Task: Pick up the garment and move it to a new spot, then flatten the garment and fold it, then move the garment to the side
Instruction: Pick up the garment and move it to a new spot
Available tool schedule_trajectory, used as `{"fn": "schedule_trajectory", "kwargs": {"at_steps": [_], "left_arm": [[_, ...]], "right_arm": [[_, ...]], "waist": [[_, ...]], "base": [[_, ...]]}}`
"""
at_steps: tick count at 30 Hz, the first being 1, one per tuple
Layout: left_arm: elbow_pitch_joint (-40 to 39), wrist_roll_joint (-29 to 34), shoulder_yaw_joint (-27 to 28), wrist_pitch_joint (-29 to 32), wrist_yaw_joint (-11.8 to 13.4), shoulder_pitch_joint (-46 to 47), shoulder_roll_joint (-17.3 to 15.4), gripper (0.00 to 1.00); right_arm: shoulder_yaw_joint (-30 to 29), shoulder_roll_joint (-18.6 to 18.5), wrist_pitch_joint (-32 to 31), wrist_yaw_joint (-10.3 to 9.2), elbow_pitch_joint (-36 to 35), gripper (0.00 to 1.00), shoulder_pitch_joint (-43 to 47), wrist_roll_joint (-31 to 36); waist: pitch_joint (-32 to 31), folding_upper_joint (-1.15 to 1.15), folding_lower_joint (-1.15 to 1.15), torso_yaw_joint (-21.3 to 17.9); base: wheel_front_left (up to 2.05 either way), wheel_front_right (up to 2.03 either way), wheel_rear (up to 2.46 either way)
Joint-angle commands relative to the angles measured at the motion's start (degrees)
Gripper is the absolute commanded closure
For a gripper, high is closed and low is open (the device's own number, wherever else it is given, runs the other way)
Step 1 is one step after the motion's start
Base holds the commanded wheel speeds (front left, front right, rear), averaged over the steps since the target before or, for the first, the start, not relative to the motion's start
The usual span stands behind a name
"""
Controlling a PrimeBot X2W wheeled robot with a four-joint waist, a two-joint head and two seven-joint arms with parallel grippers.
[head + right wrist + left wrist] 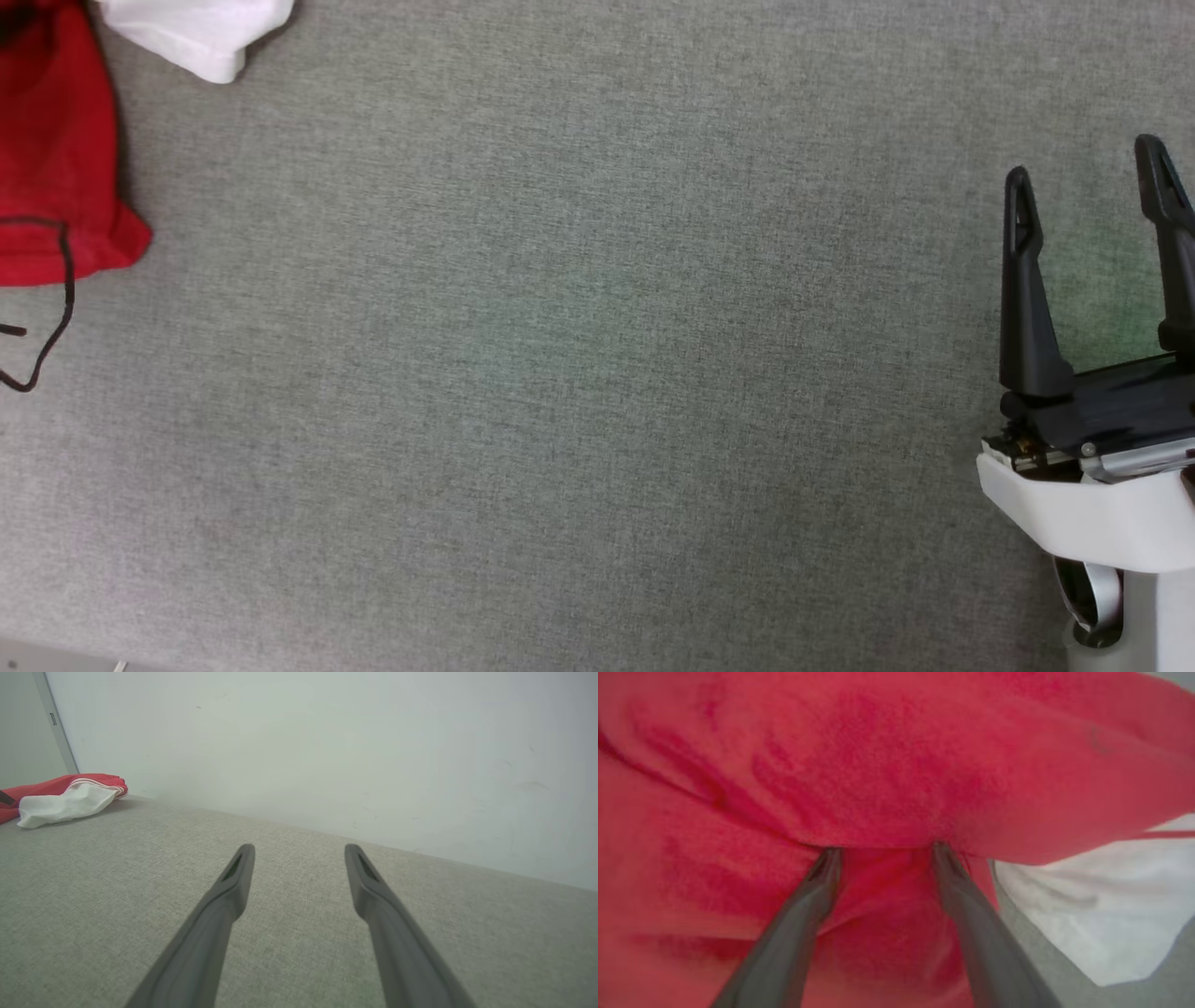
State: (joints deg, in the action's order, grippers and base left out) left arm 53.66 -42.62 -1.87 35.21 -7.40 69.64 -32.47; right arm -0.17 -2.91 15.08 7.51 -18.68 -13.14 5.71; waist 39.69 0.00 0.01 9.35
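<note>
1. At the far left edge of the head view lies one garment (56, 140), bunched on the grey cloth-covered desk (597, 373) and cut off by the top left corner of the frame.
2. Its body is bright red. One white short sleeve (201, 33) sticks out beside the red cloth. From the right wrist view the garment (56, 795) is a low, rumpled heap at the far left, close to the pale wall (327, 742), with the white sleeve (65, 802) draped in front and red-and-white stripe trim (100, 783) along its upper edge. No number or lettering can be made out.
3. One thin black cord (63, 299) loops from the red cloth onto the bare desk.
4. Two hands are in view, each with two long dark fingers. The left hand (885, 851) is buried in the garment (896, 765). Its jaws are spread wide, both tips are tucked under a red fold, and more red cloth lies between them, unpinched. The white sleeve (1087, 905) lies just to the right.
5. The right hand (1085, 161) is at the right edge of the head view, well apart from the garment. Its jaws are spread wide and hold nothing, and the right wrist view shows it (300, 849) above bare desk.
</note>
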Motion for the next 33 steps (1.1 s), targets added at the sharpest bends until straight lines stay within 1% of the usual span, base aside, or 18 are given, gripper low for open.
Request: {"fn": "schedule_trajectory", "kwargs": {"at_steps": [1, 3, 5, 12, 13, 17, 22, 26, 27, 33], "left_arm": [[1.5, -1.1, -0.9, 4.0, 0.0, 0.8, -0.8, 0.00], [2.8, -1.8, -1.9, 7.5, 0.0, 0.3, -0.7, 0.00], [3.8, -2.8, -2.5, 9.7, 0.0, -0.4, -0.3, 0.00], [4.6, -4.2, -4.3, 10.9, 0.1, -2.7, -0.1, 0.00], [3.9, -4.4, -5.5, 10.6, 0.1, -3.3, -0.4, 1.00], [1.0, -4.1, -7.7, 7.1, 0.1, -2.7, -2.0, 1.00], [-2.7, -5.1, -10.5, 3.7, 0.1, -0.9, -4.7, 1.00], [-5.7, -6.3, -12.7, 2.4, 0.1, 0.1, -5.3, 1.00], [-9.2, -6.9, -15.8, 1.3, 0.1, 0.9, -6.6, 1.00], [-17.4, -7.0, -24.4, -0.6, 0.1, 3.6, -8.0, 1.00]], "right_arm": [[0.0, 0.1, 0.1, -0.04, -0.6, 0.00, -1.3, 0.4], [0.1, 0.1, 0.1, -0.04, -0.8, 0.00, -1.3, 0.4], [0.0, 0.1, 0.1, -0.04, -0.9, 0.00, -1.3, 0.5], [0.2, 0.1, 0.1, -0.04, -1.3, 0.00, -1.8, 0.4], [0.1, 0.1, 0.1, -0.04, -1.3, 0.00, -1.8, 0.3], [-0.3, 0.1, 0.1, -0.04, -1.1, 0.00, -1.4, -0.1], [-0.1, 0.1, 0.1, -0.04, -0.1, 0.00, -0.9, -1.2], [-0.1, 0.1, 0.1, -0.04, 0.6, 0.00, -0.5, -2.0], [-0.1, 0.1, 0.1, -0.04, 1.3, 0.00, 0.1, -2.9], [-1.0, 0.1, 0.1, -0.04, 2.2, 0.00, 1.5, -5.0]], "waist": [[0.4, 0.00, -0.01, -0.3], [0.7, 0.00, -0.01, -0.5], [0.9, 0.00, -0.01, -0.6], [1.4, 0.00, -0.01, -1.1], [1.3, 0.00, -0.01, -1.1], [0.4, 0.00, -0.01, -0.8], [-2.6, 0.00, -0.01, -0.4], [-4.8, 0.00, -0.01, -0.5], [-7.0, 0.00, -0.01, -0.7], [-11.3, 0.00, -0.01, -1.7]], "base": [[0.00, 0.00, 0.00], [0.00, 0.00, 0.00], [0.00, 0.00, 0.00], [0.00, 0.00, 0.00], [0.00, 0.00, 0.00], [0.00, 0.00, 0.00], [0.00, 0.00, 0.00], [0.00, 0.00, 0.00], [0.00, 0.00, 0.00], [0.00, 0.00, 0.00]]}}
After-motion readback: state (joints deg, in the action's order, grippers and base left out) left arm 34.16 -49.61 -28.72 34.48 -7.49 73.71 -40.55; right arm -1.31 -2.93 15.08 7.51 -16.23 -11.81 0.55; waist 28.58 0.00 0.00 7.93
